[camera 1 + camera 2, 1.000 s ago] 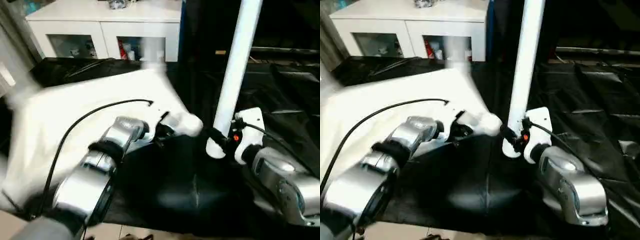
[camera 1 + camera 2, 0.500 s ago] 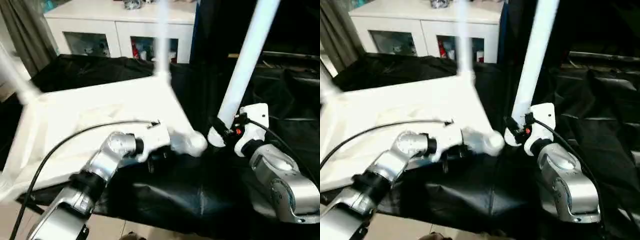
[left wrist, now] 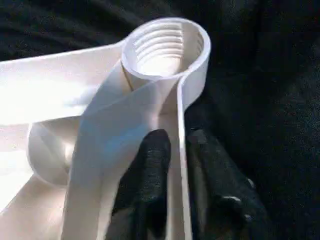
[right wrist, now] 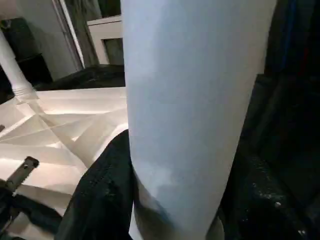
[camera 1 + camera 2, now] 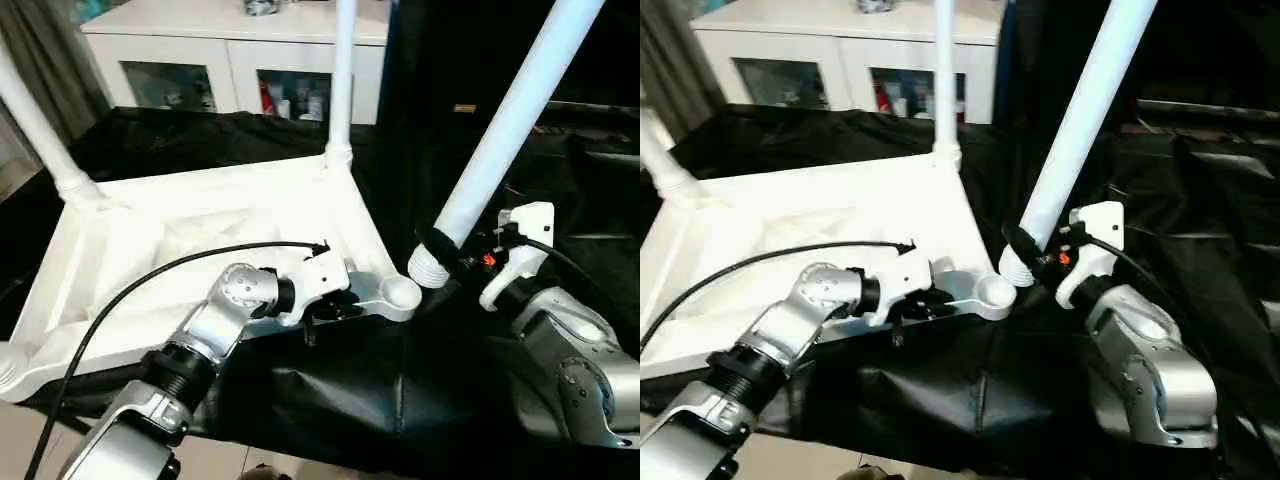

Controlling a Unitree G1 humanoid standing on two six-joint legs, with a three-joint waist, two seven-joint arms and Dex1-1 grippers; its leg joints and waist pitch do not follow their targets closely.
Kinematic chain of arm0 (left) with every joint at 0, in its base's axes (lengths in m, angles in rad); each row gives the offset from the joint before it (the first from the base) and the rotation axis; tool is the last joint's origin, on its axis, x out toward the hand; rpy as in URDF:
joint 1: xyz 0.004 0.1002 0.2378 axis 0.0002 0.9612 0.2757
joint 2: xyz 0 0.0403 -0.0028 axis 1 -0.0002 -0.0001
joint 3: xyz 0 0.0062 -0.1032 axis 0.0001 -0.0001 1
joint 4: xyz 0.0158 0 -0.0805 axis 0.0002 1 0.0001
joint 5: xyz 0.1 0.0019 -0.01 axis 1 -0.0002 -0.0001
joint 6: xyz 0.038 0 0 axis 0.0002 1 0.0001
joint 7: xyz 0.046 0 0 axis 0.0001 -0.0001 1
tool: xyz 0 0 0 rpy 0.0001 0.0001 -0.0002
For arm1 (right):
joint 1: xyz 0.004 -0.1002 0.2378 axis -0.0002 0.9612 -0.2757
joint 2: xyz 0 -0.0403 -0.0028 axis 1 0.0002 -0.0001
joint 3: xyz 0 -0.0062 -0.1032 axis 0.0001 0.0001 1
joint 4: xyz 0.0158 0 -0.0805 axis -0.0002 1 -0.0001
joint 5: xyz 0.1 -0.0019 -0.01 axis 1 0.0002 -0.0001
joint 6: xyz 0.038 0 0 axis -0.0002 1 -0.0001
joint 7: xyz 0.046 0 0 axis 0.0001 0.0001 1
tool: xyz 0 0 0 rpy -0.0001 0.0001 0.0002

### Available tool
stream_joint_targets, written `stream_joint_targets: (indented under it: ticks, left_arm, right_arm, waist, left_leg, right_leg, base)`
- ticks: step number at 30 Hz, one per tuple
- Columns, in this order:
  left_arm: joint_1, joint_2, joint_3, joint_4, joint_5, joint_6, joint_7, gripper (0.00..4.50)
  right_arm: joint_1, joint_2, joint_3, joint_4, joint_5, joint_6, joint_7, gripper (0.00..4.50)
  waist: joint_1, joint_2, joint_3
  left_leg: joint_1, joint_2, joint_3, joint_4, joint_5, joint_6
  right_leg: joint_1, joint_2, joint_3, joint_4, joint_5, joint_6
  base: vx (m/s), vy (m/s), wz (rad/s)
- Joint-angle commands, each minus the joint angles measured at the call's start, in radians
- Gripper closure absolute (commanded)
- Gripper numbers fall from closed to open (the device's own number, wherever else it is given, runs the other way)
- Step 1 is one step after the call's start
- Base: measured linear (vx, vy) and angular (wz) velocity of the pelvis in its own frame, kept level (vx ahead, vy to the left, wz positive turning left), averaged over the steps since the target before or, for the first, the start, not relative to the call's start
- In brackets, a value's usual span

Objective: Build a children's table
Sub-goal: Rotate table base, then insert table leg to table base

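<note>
Black sheeting covers the workbench, where the upturned table top (three legs already fitted) has steadied since a moment ago. Left gripper pinches its rim beside the empty corner socket; right gripper, clamping the loose leg, has swung its threaded end beside that socket.

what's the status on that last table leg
Left gripper clamped on tabletop rim by empty socket. Right gripper holds leg, tilted, beside socket, not in.

White cabinet with glass-fronted shelves at the far side, small items behind the glass. Crinkled black sheeting spread underneath. Grey curtain hanging at far left.
</note>
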Motion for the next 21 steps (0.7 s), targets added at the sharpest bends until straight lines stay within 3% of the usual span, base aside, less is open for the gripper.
stream_joint_targets:
  ticks: [1, 4, 11, 21]
  left_arm:
    - [-0.004, 0.016, 0.004, -0.016, 0.008, 0.019, -0.015, 3.45]
    - [-0.007, 0.028, 0.008, -0.013, 0.014, 0.031, -0.01, 3.45]
    - [-0.002, 0.052, 0.011, -0.025, 0.005, 0.045, -0.018, 3.45]
    - [0.008, 0.054, 0.038, -0.017, -0.032, 0.043, -0.032, 4.25]
  right_arm:
    - [-0.003, -0.007, -0.014, 0.002, 0.013, -0.017, 0.015, 2.62]
    - [-0.007, -0.009, -0.011, 0.004, 0.014, -0.019, 0.022, 2.62]
    - [-0.002, -0.009, -0.003, -0.003, 0.015, -0.018, 0.032, 2.62]
    - [-0.007, -0.007, 0.016, 0.011, 0.004, -0.023, 0.043, 2.62]
  waist:
    - [-0.001, -0.014, -0.052]
    - [-0.01, -0.01, -0.05]
    - [-0.012, -0.014, -0.05]
    - [-0.013, -0.018, -0.046]
  left_leg:
    - [0.021, 0.1, -0.06, -0.083, -0.285, 0.017]
    - [0.024, 0.1, -0.063, -0.084, -0.314, 0.009]
    - [0.025, 0.099, -0.062, -0.084, -0.321, 0.007]
    - [0.025, 0.102, -0.063, -0.087, -0.333, 0.002]
  right_leg:
    - [0.029, -0.129, 0.075, -0.097, -0.463, -0.08]
    - [0.026, -0.128, 0.072, -0.102, -0.498, -0.072]
    - [0.024, -0.129, 0.073, -0.105, -0.514, -0.069]
    - [0.021, -0.13, 0.075, -0.105, -0.519, -0.072]
  base:
    - [0.0, 0.0, 0.0]
    - [0.0, 0.0, 0.0]
    - [0.0, 0.0, 0.0]
    - [0.0, 0.0, 0.0]
